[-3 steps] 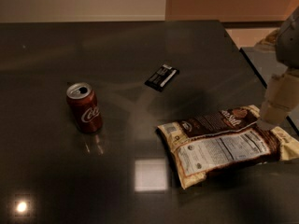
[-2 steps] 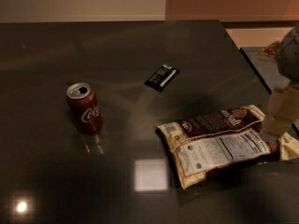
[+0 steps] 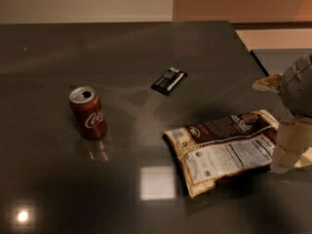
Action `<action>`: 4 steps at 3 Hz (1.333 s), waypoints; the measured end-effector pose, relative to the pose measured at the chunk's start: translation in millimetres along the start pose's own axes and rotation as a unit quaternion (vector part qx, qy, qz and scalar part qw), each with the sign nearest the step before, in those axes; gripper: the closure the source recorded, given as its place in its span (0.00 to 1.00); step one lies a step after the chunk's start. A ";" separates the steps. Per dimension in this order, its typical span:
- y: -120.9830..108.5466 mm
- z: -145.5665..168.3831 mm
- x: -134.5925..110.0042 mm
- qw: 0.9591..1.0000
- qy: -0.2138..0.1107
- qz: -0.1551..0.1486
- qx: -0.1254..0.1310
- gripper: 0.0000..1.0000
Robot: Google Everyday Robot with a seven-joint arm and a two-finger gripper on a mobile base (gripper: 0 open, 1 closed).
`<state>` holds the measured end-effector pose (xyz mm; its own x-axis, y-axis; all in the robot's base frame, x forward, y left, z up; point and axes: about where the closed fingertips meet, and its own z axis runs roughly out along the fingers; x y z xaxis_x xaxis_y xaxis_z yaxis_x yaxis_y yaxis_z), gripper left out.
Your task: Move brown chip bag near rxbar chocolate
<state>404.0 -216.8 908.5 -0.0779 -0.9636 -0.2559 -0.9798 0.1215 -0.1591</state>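
Note:
The brown chip bag (image 3: 222,147) lies flat on the dark table at the right, its white nutrition label facing up. The rxbar chocolate (image 3: 168,80) is a small black wrapper with white stripes, lying farther back and to the left of the bag, clearly apart from it. My gripper (image 3: 287,152) is at the right edge of the view, cream-coloured, down at the bag's right end.
A red soda can (image 3: 88,112) stands upright at the left of the dark table (image 3: 122,52). The table's right edge runs close by my arm (image 3: 298,84). A bright light reflection lies in front of the bag.
My arm and gripper have shifted slightly to the left and down beside the bag's right end. The bag, bar and can have stayed where they were.

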 end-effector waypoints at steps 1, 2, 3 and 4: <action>6.7 17.7 7.9 1.000 0.004 -0.014 -0.016 0.00; 9.5 32.5 16.6 0.999 0.011 -0.025 -0.026 0.00; 12.1 44.4 23.0 0.999 0.019 -0.037 -0.032 0.00; 12.5 52.1 27.1 0.998 0.025 -0.047 -0.034 0.16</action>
<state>399.2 -229.0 849.8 0.0074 -0.9810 -0.1941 -0.9932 0.0154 -0.1153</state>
